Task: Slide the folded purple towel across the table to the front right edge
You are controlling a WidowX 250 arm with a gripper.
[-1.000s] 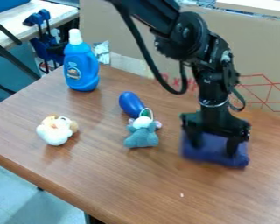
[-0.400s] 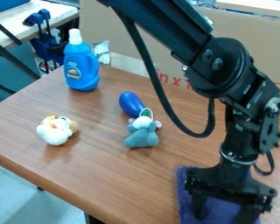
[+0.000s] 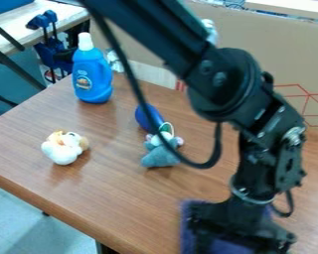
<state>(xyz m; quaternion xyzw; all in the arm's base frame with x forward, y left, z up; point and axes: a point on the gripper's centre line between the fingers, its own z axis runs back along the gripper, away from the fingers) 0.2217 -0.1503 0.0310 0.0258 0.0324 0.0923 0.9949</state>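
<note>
While the black two-finger gripper (image 3: 238, 248) is hanging low in the camera view, its fingers are standing apart, with the dark purple-blue cloth (image 3: 186, 233) showing between them. That cloth is lying beneath the fingers and spreading past them toward the near edge of the brown wood-grain tabletop (image 3: 115, 198); which way its long axis is running, I cannot tell. Farther back, the grey plush toy with pink ears (image 3: 160, 156) is sitting well apart from the fingers, beside the blue, rounded toy (image 3: 148, 118).
</note>
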